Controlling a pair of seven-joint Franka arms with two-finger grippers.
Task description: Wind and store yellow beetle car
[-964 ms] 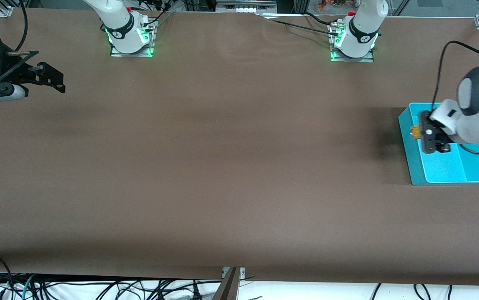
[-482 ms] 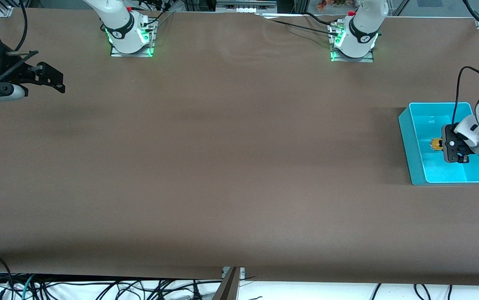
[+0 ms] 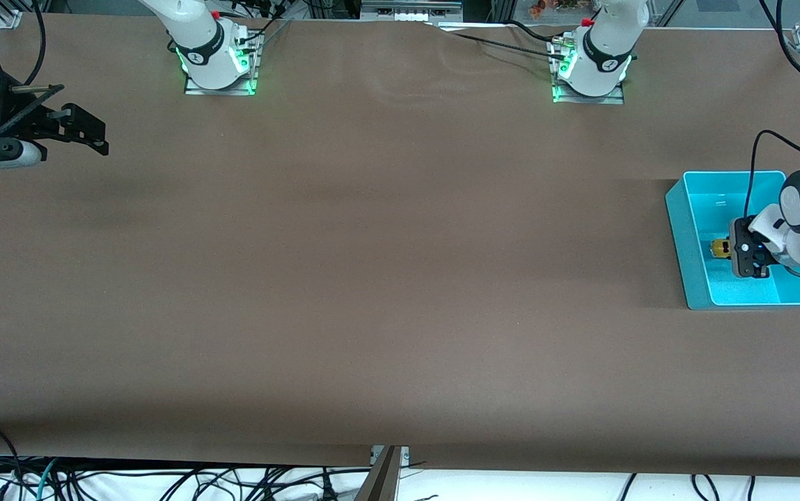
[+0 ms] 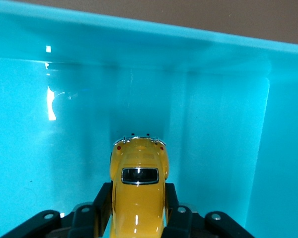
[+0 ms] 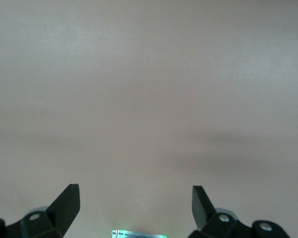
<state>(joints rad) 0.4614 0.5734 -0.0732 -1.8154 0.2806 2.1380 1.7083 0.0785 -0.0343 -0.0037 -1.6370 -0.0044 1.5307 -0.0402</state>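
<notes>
The yellow beetle car (image 3: 720, 248) is held low inside the turquoise bin (image 3: 685, 236) at the left arm's end of the table. My left gripper (image 3: 728, 248) is shut on the car's sides. In the left wrist view the car (image 4: 138, 191) sits between the black fingers (image 4: 104, 203), its rear window up, just over the bin's floor (image 4: 213, 148); whether its wheels touch the floor is hidden. My right gripper (image 3: 97, 136) is open and empty above the table at the right arm's end, where that arm waits; its view (image 5: 135, 206) shows only bare brown table.
The brown table (image 3: 386, 264) stretches between the two arms. The arm bases (image 3: 218, 66) (image 3: 589, 73) stand at the edge farthest from the front camera. Cables (image 3: 163, 480) hang below the nearest edge.
My left gripper has come down with the car from over the bin's rim into the bin, and now holds it low near the floor. The right arm has not moved.
</notes>
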